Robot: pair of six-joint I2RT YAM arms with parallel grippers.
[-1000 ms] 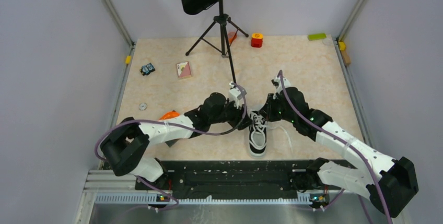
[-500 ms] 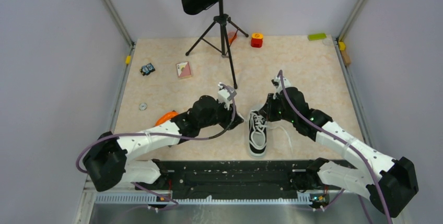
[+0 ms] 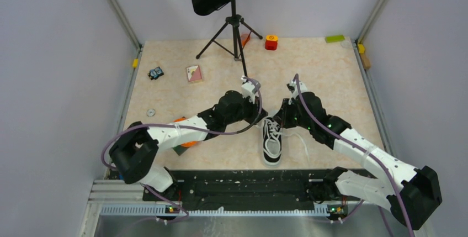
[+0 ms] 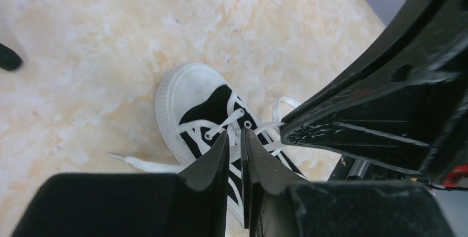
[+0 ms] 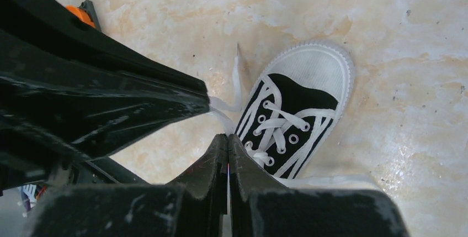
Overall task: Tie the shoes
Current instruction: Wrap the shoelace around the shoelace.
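The black sneaker (image 3: 271,144) lies on the table (image 3: 331,77) between the two grippers, its white toe pointing away from the arm bases. The right gripper (image 5: 228,136) is pressed fully together above the laces (image 5: 276,122). The left gripper (image 4: 234,135) shows a thin gap, and I cannot tell whether it pinches a lace.

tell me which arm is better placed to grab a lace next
Probably the left: the left gripper has its jaws slightly apart right over the laces of the sneaker, while the right gripper is fully shut.
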